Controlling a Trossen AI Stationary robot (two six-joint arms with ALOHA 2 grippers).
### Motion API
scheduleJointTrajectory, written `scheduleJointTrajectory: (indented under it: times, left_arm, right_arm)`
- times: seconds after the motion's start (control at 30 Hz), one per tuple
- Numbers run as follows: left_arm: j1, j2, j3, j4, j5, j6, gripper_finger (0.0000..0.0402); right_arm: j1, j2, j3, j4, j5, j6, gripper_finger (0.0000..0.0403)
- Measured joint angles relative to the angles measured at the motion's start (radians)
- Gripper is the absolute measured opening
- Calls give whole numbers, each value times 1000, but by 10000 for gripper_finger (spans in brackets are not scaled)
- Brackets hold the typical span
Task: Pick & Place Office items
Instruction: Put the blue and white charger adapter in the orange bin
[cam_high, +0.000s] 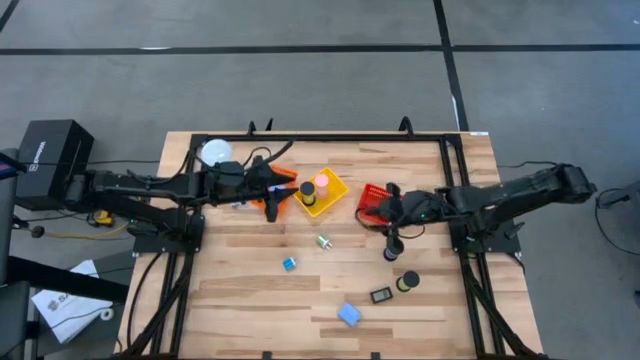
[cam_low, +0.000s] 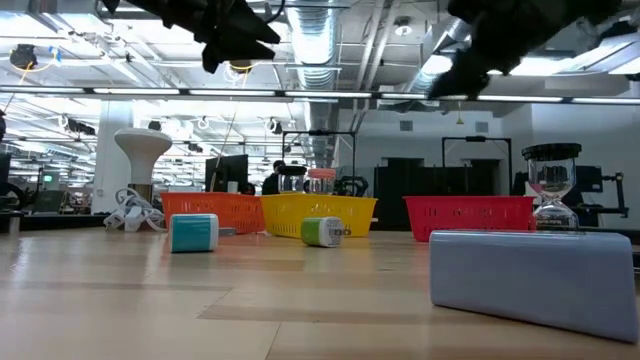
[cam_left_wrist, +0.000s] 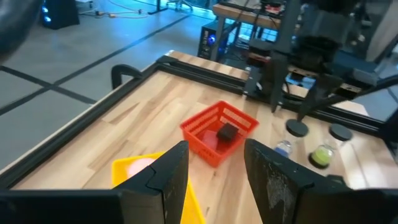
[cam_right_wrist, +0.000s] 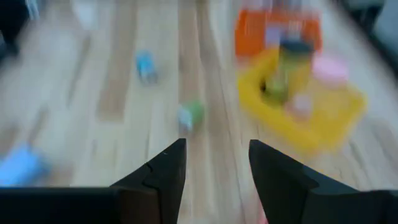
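Note:
My left gripper (cam_high: 274, 193) hovers open and empty over the orange basket (cam_high: 284, 180); its wrist view (cam_left_wrist: 214, 168) looks toward the red basket (cam_left_wrist: 219, 132), which holds a black block (cam_left_wrist: 227, 132). My right gripper (cam_high: 388, 216) is open and empty (cam_right_wrist: 214, 168) above the red basket's (cam_high: 374, 204) near edge. The yellow basket (cam_high: 322, 194) holds a black cylinder (cam_high: 307, 190) and a pink cylinder (cam_high: 322, 183). On the table lie two black cylinders (cam_high: 392, 249) (cam_high: 410, 281), a black flat rectangle (cam_high: 381, 295), a light-blue block (cam_high: 349, 314), a small blue block (cam_high: 289, 263) and a small green item (cam_high: 324, 241).
A white globe (cam_high: 215, 153) stands at the table's far left, behind the left arm. A black frame rail (cam_high: 320, 138) runs along the far edge and down both sides. The three baskets stand in a row across the middle, with bare wood on the near left (cam_high: 240, 300).

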Motion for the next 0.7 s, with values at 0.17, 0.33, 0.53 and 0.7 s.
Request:
scheduleJointTrajectory:
  times: [0.17, 0.33, 0.53, 0.7]
  left_arm:
    - [-41, 0, 0, 0, 0, -5, 150]
    - [-87, 0, 0, 0, 0, -6, 150]
    - [-133, 0, 0, 0, 0, -5, 150]
    - [-159, 0, 0, 0, 0, -6, 150]
  right_arm:
    - [-49, 77, -82, 360, 0, -59, 168]
    - [-91, 184, -59, 404, 0, -72, 169]
    - [-98, 306, -38, 473, -38, -80, 170]
    - [-100, 400, 6, 486, -138, -103, 170]
